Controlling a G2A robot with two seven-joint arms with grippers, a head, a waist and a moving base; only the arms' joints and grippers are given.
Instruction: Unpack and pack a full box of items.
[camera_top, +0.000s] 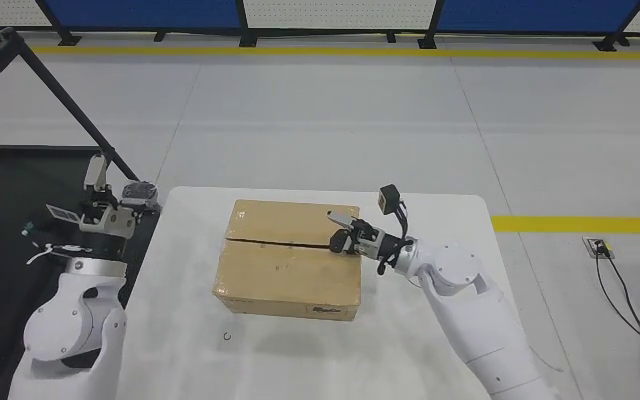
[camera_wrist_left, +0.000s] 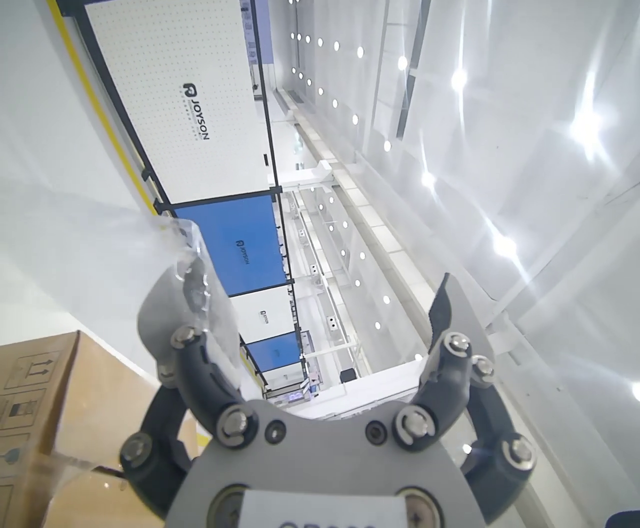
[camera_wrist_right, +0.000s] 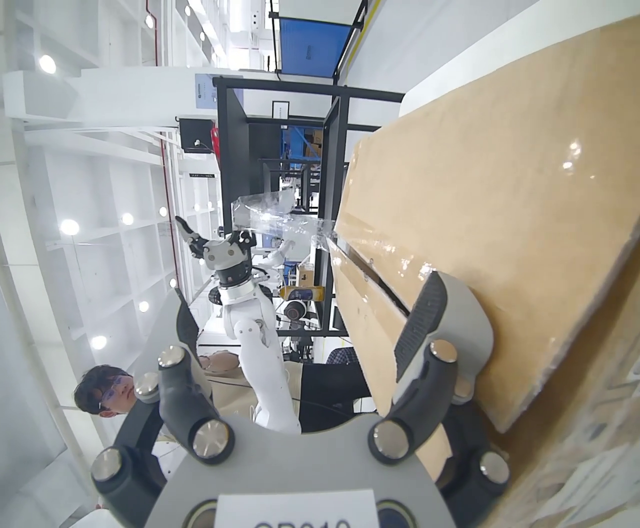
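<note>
A white table (camera_top: 390, 340) is spread beneath both arms. A brown cardboard box (camera_top: 290, 262) is set at its middle, directly in front of the right gripper (camera_wrist_right: 307, 295) and lower than, and off to one side of, the left gripper (camera_wrist_left: 317, 285). The box's top flaps are folded down, and a dark seam is seen running across the top between them, where the flap edges are slightly parted. The right gripper is held at the box's edge where the seam ends, its fingers spread wide apart with nothing clasped between them. One ribbed pad (camera_wrist_right: 417, 320) is laid against the box top right at the seam, while the other finger (camera_wrist_right: 182, 325) is left in free air, clear of the cardboard. The left gripper is raised beyond the table's side, well apart from the right one and pointed upward, with its fingers likewise spread wide and nothing gripped between them. A strip of clear tape (camera_wrist_left: 200, 280) is stuck to one of its fingers. In the right wrist view the strip appears to be stretched from that finger across to the far end of the box's seam. A tiny dark object (camera_top: 229, 335) is seen on the table near the box's front edge, too small to be identified.
</note>
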